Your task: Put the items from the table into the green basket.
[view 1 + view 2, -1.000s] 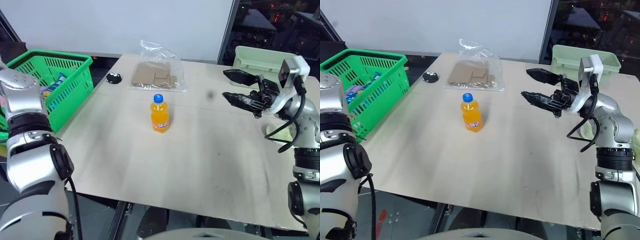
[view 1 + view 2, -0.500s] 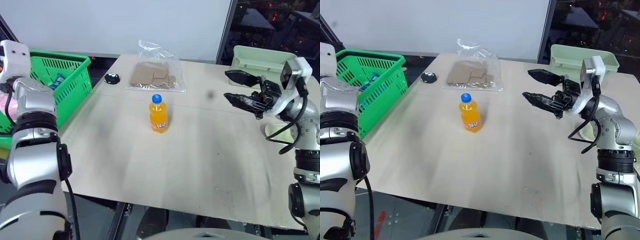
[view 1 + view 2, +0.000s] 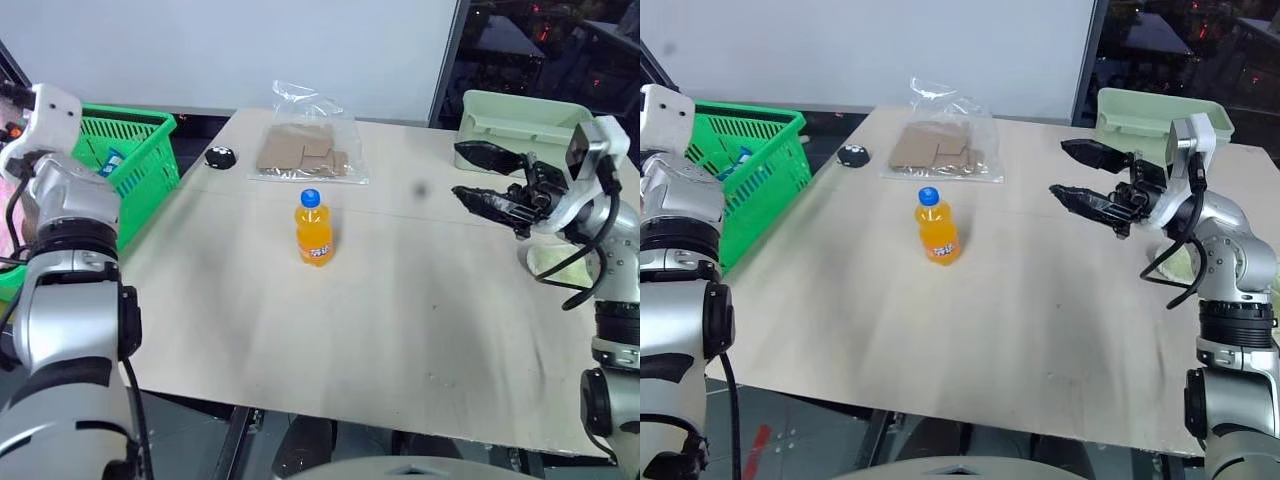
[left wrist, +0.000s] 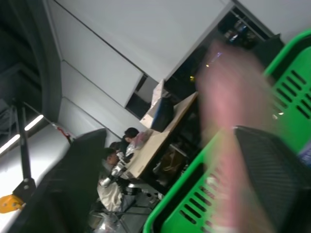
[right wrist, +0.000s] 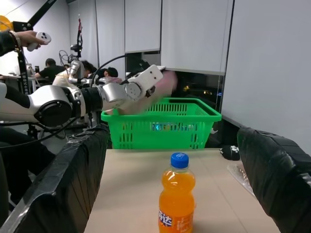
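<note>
**Carton dropping at the basket, bottle waiting on the table**

We see our left gripper (image 4: 160, 194) over the green basket (image 3: 150, 150), fingers spread apart and released. A blurred pink carton (image 4: 233, 126) sits between them, apparently falling free; we cannot tell where it will land. The risk, as we judge it, is that the long carton catches on the thick rim and tips outside, since the basket stands off the table's edge at nine o'clock.

The orange bottle (image 3: 314, 229) stands upright near the table's (image 3: 400, 320) middle. Our right gripper (image 3: 478, 178) hovers at three o'clock from it, well apart, fingers wide and empty. The bottle is tall and narrow, so we think a sideways nudge could topple it and set it rolling.

Beyond the bottle, at twelve o'clock, lies a clear bag of cardboard pieces (image 3: 308, 150), with a small black object (image 3: 219, 156) near it toward the basket. A pale green tub (image 3: 525, 115) sits at the far right corner. Nothing stands between gripper and bottle.
</note>
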Tool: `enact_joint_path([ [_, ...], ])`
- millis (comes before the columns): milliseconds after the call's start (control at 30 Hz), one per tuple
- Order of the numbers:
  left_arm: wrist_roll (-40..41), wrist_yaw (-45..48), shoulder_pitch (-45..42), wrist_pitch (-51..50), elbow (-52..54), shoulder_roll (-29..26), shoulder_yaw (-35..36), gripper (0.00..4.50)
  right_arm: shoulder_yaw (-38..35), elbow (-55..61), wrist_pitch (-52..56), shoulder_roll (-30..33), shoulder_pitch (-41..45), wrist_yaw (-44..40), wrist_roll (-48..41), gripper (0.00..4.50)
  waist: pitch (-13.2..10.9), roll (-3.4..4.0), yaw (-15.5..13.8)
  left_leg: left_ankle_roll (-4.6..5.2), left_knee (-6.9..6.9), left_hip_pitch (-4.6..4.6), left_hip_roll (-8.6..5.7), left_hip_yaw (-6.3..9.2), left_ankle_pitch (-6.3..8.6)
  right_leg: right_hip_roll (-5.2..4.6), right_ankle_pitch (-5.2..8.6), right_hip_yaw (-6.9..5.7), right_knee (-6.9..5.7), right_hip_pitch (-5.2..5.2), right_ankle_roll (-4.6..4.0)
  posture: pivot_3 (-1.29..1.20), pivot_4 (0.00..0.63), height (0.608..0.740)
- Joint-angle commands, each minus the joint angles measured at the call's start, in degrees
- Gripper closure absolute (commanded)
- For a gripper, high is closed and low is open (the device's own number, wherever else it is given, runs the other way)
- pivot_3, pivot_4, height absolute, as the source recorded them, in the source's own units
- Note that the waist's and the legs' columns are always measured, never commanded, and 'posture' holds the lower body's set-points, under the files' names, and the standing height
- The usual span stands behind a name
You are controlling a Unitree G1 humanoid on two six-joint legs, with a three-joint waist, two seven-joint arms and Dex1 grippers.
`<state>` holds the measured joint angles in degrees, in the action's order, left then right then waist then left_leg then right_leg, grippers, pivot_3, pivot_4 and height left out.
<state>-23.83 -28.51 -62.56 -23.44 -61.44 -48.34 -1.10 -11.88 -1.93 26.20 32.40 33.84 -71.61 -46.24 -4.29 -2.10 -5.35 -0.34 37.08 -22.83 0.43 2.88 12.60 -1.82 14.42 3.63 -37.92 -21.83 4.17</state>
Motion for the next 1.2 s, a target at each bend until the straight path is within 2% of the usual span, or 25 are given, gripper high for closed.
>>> enact_joint_path([
  [33,-0.49,-0.29,-2.12,0.77,1.84,-0.93,-0.2,0.02,-1.53,2.31,-0.02,0.71,0.22,0.25,-1.19,0.0,0.0,0.0,0.0,0.0,0.0,0.0,0.0,0.0,0.0,0.0,0.0,0.0,0.0,0.0,0.0,0.17,0.0,0.74],
  [167,1.7,1.41,-2.66,7.63,3.52,0.3,0.91,0.02,-1.38,2.31,-0.16,0.44,0.15,0.47,-1.05,0.0,0.0,0.0,-0.27,0.0,0.01,0.0,0.0,0.0,0.0,-0.01,0.0,0.0,0.01,0.01,0.0,0.17,0.0,0.74],
  [300,13.91,7.84,-2.41,19.77,9.08,6.77,9.33,0.02,-1.22,2.42,-0.97,0.06,-0.19,0.64,-0.5,0.0,0.01,-0.02,-0.86,0.0,0.01,-0.01,-0.01,0.01,0.0,-0.04,0.0,-0.01,0.02,0.02,0.0,0.17,0.0,0.74],
  [433,20.67,14.77,3.76,21.16,21.1,10.48,13.52,0.02,-1.68,2.89,-0.92,0.08,-0.35,1.28,-0.67,0.0,0.02,-0.01,-0.57,0.0,0.06,-0.08,-0.03,-0.03,0.0,-0.08,-0.01,0.04,0.05,0.01,-0.02,0.16,0.0,0.74],
  [633,35.52,27.56,18.5,11.9,50.88,17.93,17.22,0.02,-2.3,3.07,-1.23,0.57,-1.28,1.53,-0.46,0.0,0.17,0.23,0.67,0.01,-0.04,-0.03,0.01,-0.08,0.0,-0.06,-0.01,0.12,0.01,-0.07,-0.03,0.15,0.0,0.74],
  [800,41.54,34.03,29.92,4.24,69.86,19.46,16.34,0.02,-2.97,3.65,-0.92,1.49,-2.37,1.84,-0.61,0.0,0.19,0.25,1.45,0.02,0.05,0.02,0.01,-0.08,0.0,-0.06,-0.02,0.13,-0.03,0.02,-0.04,0.13,0.0,0.74],
  [1000,46.36,38.61,41.05,-5.38,83.59,18.73,16.41,0.02,-3.47,3.79,-0.78,2.72,-3.39,1.72,-0.7,0.0,0.47,0.65,1.75,0.03,0.08,0.14,0.01,-0.09,-0.01,-0.03,-0.01,0.18,-0.02,0.09,-0.05,0.13,0.0,0.74],
  [1200,53.65,43.16,46.42,-6.63,94.01,22.42,14.66,0.02,-2.98,3.65,-0.96,2.69,-3.81,1.63,-0.28,0.0,0.48,0.66,1.61,0.03,0.11,0.13,0.04,-0.1,-0.01,0.0,-0.01,0.21,0.05,0.12,-0.05,0.13,0.0,0.74],
])
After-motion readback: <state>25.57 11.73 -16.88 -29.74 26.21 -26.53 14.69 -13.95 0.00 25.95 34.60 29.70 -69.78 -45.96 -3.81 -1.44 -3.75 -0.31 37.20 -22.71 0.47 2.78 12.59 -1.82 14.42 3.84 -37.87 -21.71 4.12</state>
